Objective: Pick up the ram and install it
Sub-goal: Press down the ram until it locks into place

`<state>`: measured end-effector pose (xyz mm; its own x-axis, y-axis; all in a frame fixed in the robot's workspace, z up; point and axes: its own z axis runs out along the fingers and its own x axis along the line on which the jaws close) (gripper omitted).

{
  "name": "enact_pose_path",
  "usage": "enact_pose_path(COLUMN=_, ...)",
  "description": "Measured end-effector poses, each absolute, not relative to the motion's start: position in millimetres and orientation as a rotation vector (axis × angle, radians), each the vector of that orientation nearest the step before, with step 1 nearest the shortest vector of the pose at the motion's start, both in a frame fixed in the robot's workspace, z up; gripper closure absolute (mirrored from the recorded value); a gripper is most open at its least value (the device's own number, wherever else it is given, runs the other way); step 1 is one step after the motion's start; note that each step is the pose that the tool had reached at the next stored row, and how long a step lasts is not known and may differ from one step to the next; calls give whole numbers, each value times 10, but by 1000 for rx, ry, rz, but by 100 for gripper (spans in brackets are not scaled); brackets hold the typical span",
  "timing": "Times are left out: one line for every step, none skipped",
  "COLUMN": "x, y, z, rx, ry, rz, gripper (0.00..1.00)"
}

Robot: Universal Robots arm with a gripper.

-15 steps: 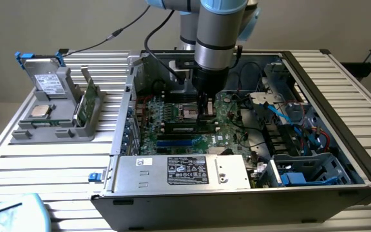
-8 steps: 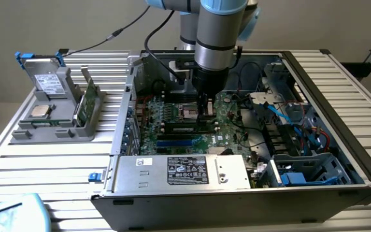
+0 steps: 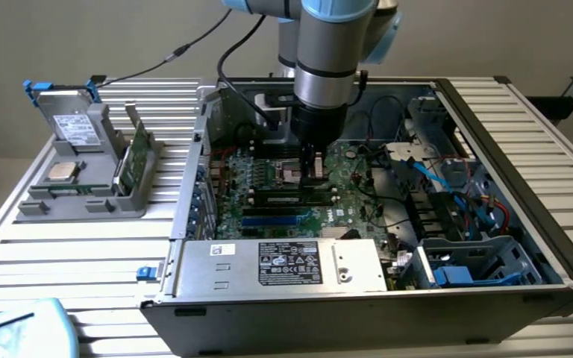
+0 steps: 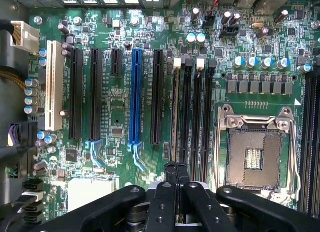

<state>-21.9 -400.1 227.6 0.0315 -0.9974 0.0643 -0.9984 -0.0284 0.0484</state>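
A ram stick (image 3: 286, 198) stands seated in a memory slot of the motherboard inside the open computer case. In the wrist view the ram (image 4: 175, 117) shows edge-on as a thin brownish line in the slot with the white latch. My gripper (image 3: 315, 175) reaches straight down into the case above one end of that stick. Its black fingers (image 4: 171, 174) are shut together with nothing visible between them, and the gripper (image 4: 176, 168) hangs right over the stick's near end. Whether they touch it I cannot tell.
Empty black memory slots (image 4: 205, 117) and the open processor socket (image 4: 255, 157) lie beside the stick. A grey power supply (image 3: 281, 265) fills the case front. On the exterior view's left, a grey holder (image 3: 77, 201) carries a drive (image 3: 75, 128), a silver chip (image 3: 63, 171) and an upright green board (image 3: 135, 155).
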Motion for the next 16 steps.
enact_pose_path(x=-241, y=-4001, z=2277, rx=2198, ry=-2133, rz=20, gripper=89)
enact_pose_path(x=-263, y=-4001, z=2277, rx=2198, ry=-2133, rz=22, gripper=89)
enact_pose_path(x=-283, y=-4001, z=2277, rx=2199, ry=-2134, rz=23, gripper=89)
enact_pose_path(x=-303, y=-4002, z=2276, rx=2199, ry=-2134, rz=24, gripper=89)
enact_pose_path(x=-320, y=-4002, z=2276, rx=2199, ry=-2135, rz=24, gripper=89)
enact_pose_path(x=-338, y=-4001, z=2276, rx=2200, ry=-2135, rz=25, gripper=89)
enact_pose_path(x=-354, y=-4001, z=2276, rx=2200, ry=-2135, rz=26, gripper=89)
enact_pose_path(x=-371, y=-4001, z=2276, rx=2200, ry=-2136, rz=26, gripper=89)
enact_pose_path(x=-387, y=-4002, z=2276, rx=2201, ry=-2136, rz=27, gripper=89)
enact_pose_path(x=-405, y=-4002, z=2276, rx=2201, ry=-2136, rz=28, gripper=89)
enact_pose_path(x=-422, y=-4002, z=2276, rx=2201, ry=-2136, rz=28, gripper=89)
enact_pose_path(x=-439, y=-4001, z=2276, rx=2201, ry=-2137, rz=29, gripper=89)
enact_pose_path(x=-456, y=-4002, z=2276, rx=2201, ry=-2137, rz=29, gripper=89)
enact_pose_path(x=-471, y=-4001, z=2276, rx=2202, ry=-2137, rz=30, gripper=89)
enact_pose_path(x=-484, y=-4001, z=2276, rx=2202, ry=-2137, rz=30, gripper=89)
enact_pose_path(x=-496, y=-4001, z=2276, rx=2202, ry=-2138, rz=30, gripper=89)
